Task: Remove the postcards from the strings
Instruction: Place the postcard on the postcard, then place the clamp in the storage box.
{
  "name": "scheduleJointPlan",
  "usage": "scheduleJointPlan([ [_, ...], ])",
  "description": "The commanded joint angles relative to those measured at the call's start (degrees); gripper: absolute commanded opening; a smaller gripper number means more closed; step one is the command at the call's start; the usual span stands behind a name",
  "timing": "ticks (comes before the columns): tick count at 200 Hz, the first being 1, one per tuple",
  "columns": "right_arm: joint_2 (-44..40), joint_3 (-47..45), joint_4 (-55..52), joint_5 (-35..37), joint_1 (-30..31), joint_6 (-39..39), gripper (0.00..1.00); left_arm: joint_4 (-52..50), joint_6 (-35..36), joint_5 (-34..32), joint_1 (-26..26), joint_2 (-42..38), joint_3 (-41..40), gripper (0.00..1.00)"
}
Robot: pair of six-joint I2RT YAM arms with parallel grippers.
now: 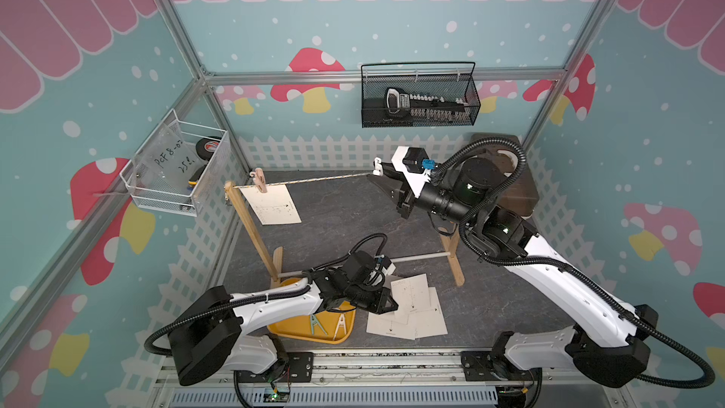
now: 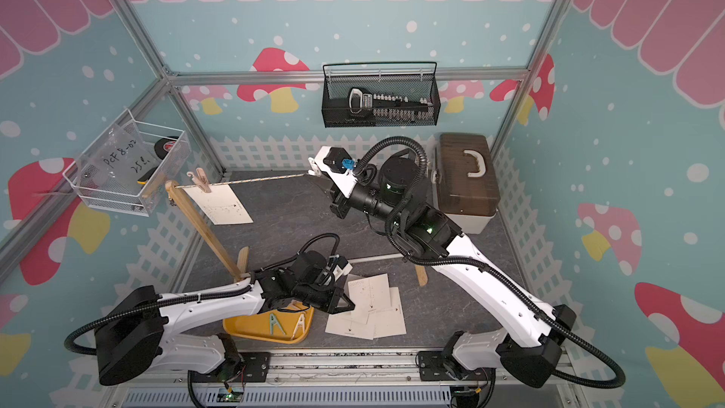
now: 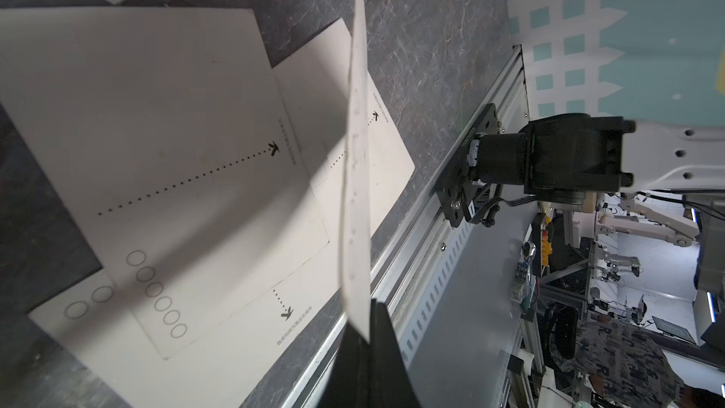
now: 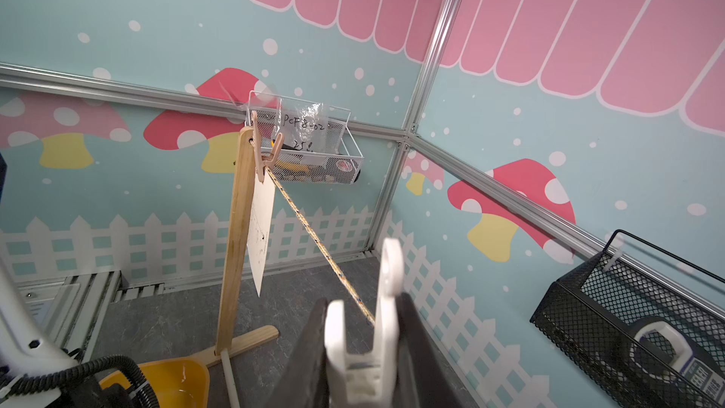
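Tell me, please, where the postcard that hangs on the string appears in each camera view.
In both top views: the hanging postcard is left of centre, under the left end of the string.
Left wrist: not in it; only other postcards show.
Right wrist: the postcard shows almost edge-on, beside the wooden post.
Shared landmark: the pink clothespin that pins it.

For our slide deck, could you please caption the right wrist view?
Right claw grips a white clothespin at the string; one postcard hangs pinned beside the wooden post.
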Motion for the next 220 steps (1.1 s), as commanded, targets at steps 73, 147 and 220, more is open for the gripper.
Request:
scheduleJointPlan([
  [73,-3.0,-2.6,1.8,1.6,0.2,-1.8,0.18,-8.3,2.7,-11.6,-0.2,-3.0,4.1,0.59],
  [147,-1.2,-4.3,3.4,-5.1,0.1,0.0,0.18,-18.9,3.7,-31.9,-0.1,-33.9,-0.4,0.82],
  [220,8.1,-8.9,12.8,-13.3,0.7,6.8,0.18,-39.3,-18.8,-48.4,0.1,-74.1,-12.0,0.88],
])
